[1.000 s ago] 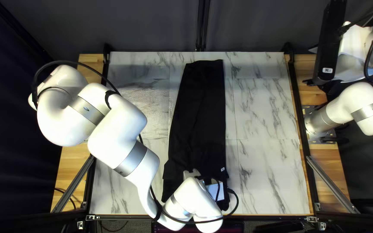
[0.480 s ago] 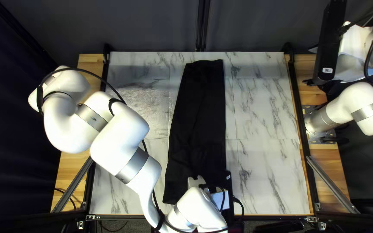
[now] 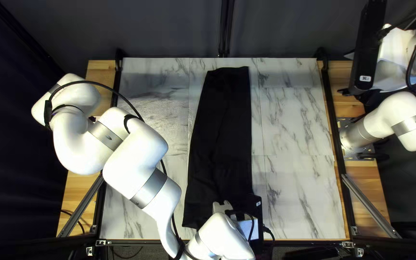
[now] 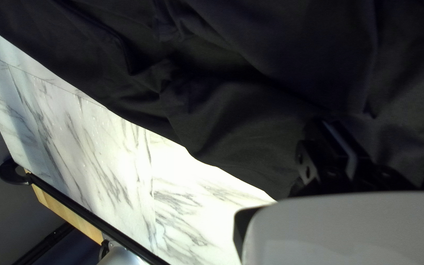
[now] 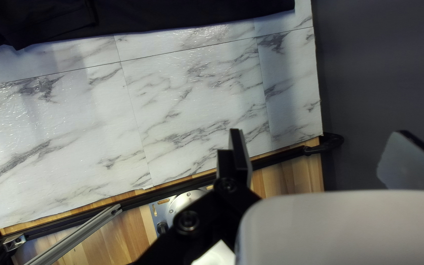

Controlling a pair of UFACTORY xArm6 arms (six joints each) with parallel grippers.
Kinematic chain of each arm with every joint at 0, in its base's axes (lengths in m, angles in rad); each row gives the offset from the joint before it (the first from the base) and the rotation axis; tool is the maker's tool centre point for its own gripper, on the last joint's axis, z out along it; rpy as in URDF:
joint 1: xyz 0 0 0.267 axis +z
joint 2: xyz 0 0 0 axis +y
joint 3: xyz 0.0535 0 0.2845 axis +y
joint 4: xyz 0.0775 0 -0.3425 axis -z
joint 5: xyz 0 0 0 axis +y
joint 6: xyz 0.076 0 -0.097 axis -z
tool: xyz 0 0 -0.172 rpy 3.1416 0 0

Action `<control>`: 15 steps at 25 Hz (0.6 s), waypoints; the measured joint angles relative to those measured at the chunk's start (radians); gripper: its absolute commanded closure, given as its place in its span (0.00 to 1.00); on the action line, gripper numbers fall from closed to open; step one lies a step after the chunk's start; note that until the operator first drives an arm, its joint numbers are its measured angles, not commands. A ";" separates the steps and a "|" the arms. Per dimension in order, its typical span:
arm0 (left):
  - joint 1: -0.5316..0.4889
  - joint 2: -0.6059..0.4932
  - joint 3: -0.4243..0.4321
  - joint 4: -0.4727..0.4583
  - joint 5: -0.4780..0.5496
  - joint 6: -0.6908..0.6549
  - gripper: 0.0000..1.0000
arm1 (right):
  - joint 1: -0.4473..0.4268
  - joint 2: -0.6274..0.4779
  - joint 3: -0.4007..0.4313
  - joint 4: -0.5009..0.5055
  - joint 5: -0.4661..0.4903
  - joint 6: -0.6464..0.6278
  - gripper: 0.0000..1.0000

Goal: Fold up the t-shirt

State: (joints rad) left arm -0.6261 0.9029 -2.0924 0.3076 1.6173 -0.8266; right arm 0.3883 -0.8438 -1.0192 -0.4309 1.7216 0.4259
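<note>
The black t-shirt (image 3: pixel 221 130) lies as a long narrow strip, its near end partly under my left arm. My left gripper (image 3: pixel 221 208) is at that near end, its fingertips hidden by the arm. In the left wrist view creased cloth (image 4: pixel 251 113) surrounds the fingertips of the left gripper (image 4: pixel 343 135), which stand close together with shirt fabric pinched between them. My right gripper (image 3: pixel 346 73) hangs beyond the table's right edge, away from the shirt. Seen from its own wrist, the right gripper (image 5: pixel 320 132) holds its fingers wide apart with nothing between.
Bare marble-patterned tabletop (image 3: pixel 297 144) stretches right of the shirt, with more on its left. Black rails (image 3: pixel 333 135) run along the table's sides. My left arm (image 3: pixel 143 159) crosses the near left part of the table, and a dark curtain (image 3: pixel 169 29) hangs behind.
My left arm has shifted toward the near edge and rightward. The shirt's near left side, which bulged outward, is now straighter. My right arm has not moved.
</note>
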 measured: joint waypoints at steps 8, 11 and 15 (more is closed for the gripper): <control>0.032 -0.203 0.287 0.021 -0.053 -0.028 0.00 | 0.000 0.000 0.000 0.000 0.000 0.000 0.00; 0.068 -0.286 0.403 0.030 -0.090 -0.030 0.00 | 0.000 0.000 0.000 0.000 0.000 0.000 0.00; 0.128 -0.384 0.558 0.035 -0.178 -0.014 0.00 | 0.000 0.000 0.000 0.000 0.000 0.000 0.00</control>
State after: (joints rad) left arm -0.4980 0.5191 -1.5343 0.3429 1.4396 -0.8407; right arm 0.3883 -0.8438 -1.0192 -0.4309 1.7216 0.4259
